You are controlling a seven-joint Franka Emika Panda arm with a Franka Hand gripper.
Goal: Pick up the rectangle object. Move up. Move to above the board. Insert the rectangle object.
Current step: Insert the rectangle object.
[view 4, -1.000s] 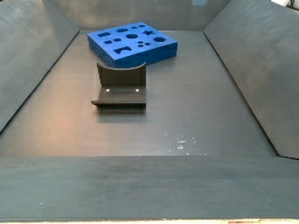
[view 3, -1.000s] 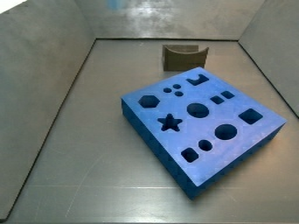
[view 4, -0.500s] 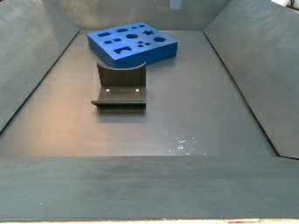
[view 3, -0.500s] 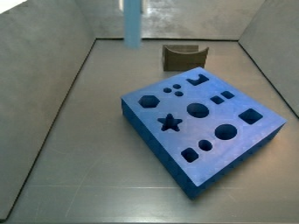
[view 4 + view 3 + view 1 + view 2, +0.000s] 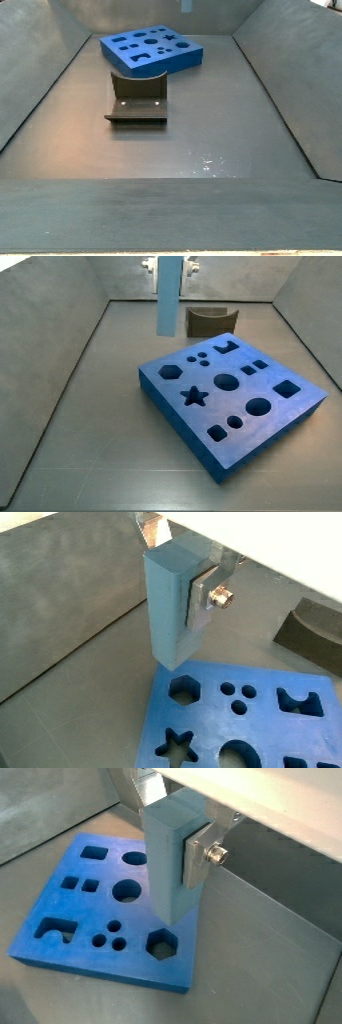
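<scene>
High above the counter [image 5: 80, 426], the gripper [image 5: 170, 266] clamps the bar [image 5: 168, 298] by its top end, long axis vertical. Its free lower end hangs beside the board [image 5: 234, 396], over the hexagon-hole corner [image 5: 162, 945], not yet over any matching slot, I judge.

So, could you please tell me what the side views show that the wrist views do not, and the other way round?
Only the side views show the whole setting: in a side view the entire board with every hole, and in a side view the fixture standing on the floor in front of the board. Only the wrist views show the grip up close: the gripper shut on the rectangle object, a silver finger flat against its side. Both kinds show the rectangle object hanging upright, off the floor, near the board's edge and not yet in any hole.
</scene>
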